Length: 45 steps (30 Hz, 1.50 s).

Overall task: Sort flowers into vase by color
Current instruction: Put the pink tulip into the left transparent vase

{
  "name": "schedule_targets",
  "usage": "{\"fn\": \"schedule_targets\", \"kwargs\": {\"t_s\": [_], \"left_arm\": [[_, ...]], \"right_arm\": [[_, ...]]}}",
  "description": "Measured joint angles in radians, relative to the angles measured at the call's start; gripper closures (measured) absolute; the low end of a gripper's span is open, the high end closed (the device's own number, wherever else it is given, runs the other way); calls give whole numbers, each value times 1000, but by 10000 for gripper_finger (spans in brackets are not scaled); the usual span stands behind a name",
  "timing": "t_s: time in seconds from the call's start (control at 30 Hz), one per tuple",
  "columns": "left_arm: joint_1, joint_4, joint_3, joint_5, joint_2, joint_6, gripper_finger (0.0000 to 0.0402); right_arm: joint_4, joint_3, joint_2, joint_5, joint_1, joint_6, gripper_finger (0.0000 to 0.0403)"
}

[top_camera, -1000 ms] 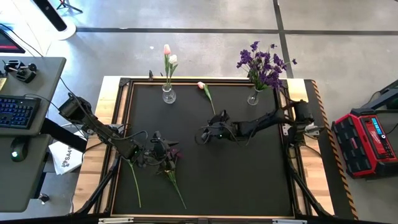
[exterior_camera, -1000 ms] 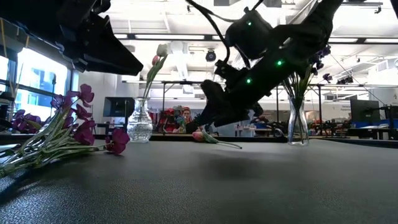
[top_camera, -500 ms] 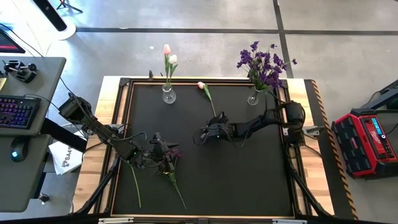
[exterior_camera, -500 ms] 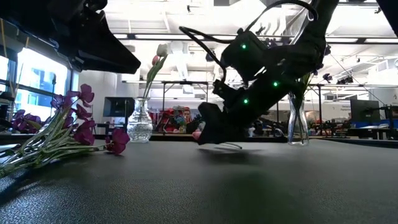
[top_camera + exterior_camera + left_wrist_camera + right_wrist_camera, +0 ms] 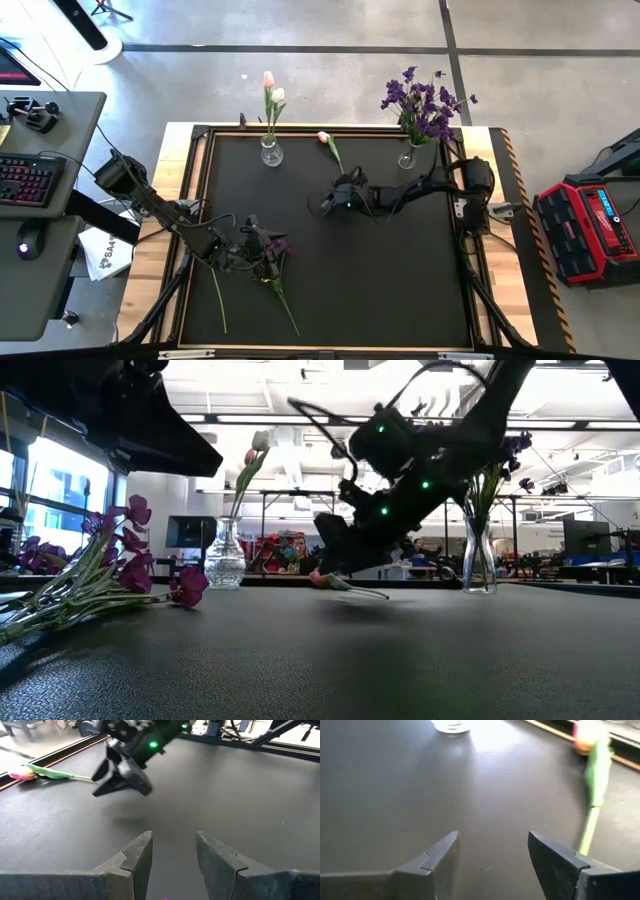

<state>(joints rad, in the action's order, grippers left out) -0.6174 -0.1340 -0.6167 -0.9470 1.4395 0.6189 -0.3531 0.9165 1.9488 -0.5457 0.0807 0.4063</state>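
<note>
A pink tulip (image 5: 331,152) lies flat on the black mat near the far edge, also seen low (image 5: 338,581) and in the right wrist view (image 5: 594,780). My right gripper (image 5: 330,199) (image 5: 492,839) is open just on the near side of its stem end, which sits outside one finger. A magenta-purple flower (image 5: 279,246) (image 5: 125,565) lies on the mat's near left part. My left gripper (image 5: 266,252) (image 5: 172,837) is open beside its bloom, with nothing between its fingers. One vase (image 5: 271,151) holds pink and white tulips, the other (image 5: 408,157) purple blooms.
A bare green stem (image 5: 216,296) lies on the mat near the left arm. The mat sits in a raised wooden frame (image 5: 188,150). Both vases stand along the far edge. A desk with a keyboard (image 5: 25,178) is off the table's left, a red case (image 5: 590,228) off its right.
My right gripper has moved toward the far edge, closing on the pink tulip's stem end; it dipped close to the mat and then rose a little. Its fingers have stayed open. The flowers have not shifted.
</note>
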Motion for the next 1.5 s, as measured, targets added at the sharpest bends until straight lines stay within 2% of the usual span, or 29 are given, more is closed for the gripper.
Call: {"fn": "schedule_targets", "kwargs": {"t_s": [0.27,0.37,0.5,0.77,1.13,1.33,1.5], "left_arm": [[-1,0,0,0,0,3,264],[-1,0,0,0,0,-3,264],[-1,0,0,1,0,-2,264],[-6,0,0,2,0,5,264],[-6,1,0,1,0,6,264],[-5,0,0,2,0,9,264],[-5,-1,0,2,0,8,264]], "right_arm": [[59,0,28,6,64,38,213],[48,0,49,40,71,41,231],[42,2,63,53,71,64,276],[36,1,65,79,70,65,393],[75,-6,32,113,64,30,399],[173,-9,-58,136,19,-15,402],[288,-8,-124,105,-48,-12,403]]}}
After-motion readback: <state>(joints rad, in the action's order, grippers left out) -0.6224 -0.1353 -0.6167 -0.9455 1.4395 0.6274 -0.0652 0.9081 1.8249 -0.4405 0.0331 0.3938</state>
